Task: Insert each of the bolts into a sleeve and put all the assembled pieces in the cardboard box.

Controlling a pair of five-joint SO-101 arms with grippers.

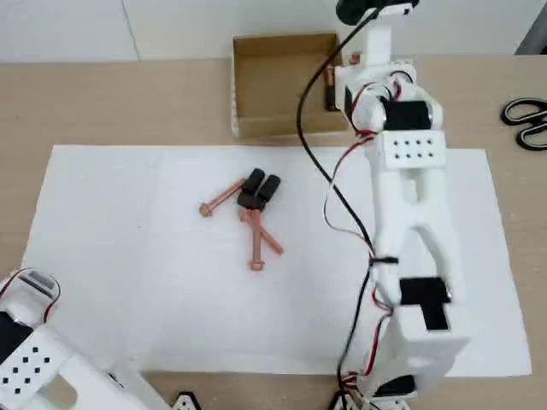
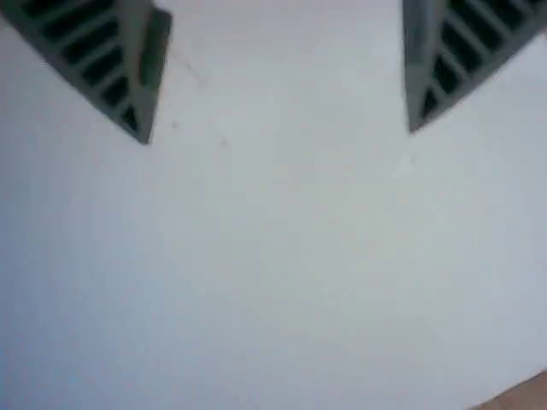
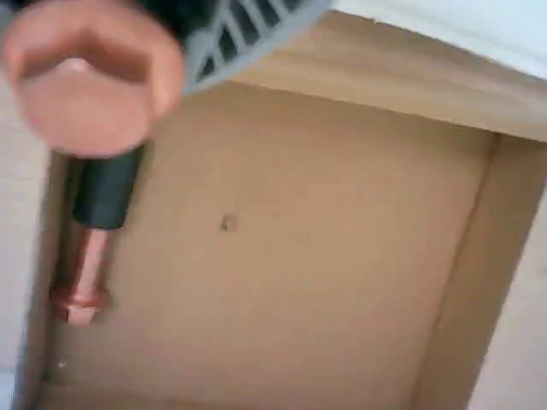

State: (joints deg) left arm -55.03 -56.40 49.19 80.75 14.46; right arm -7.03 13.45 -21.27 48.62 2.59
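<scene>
Right gripper (image 1: 335, 84) is pinching a bolt (image 3: 85, 77) at the cardboard box (image 1: 282, 128)'s edge.
Releasing there is risking spillage; left gripper (image 2: 278, 128) is gaping.

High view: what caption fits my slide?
Right arm hangs at the cardboard box; loose bolts and sleeves lie on the white sheet.

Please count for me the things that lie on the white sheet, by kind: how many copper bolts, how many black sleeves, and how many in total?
Copper bolts: 3
Black sleeves: 3, bunched close together
Total on the white sheet: 6
</scene>
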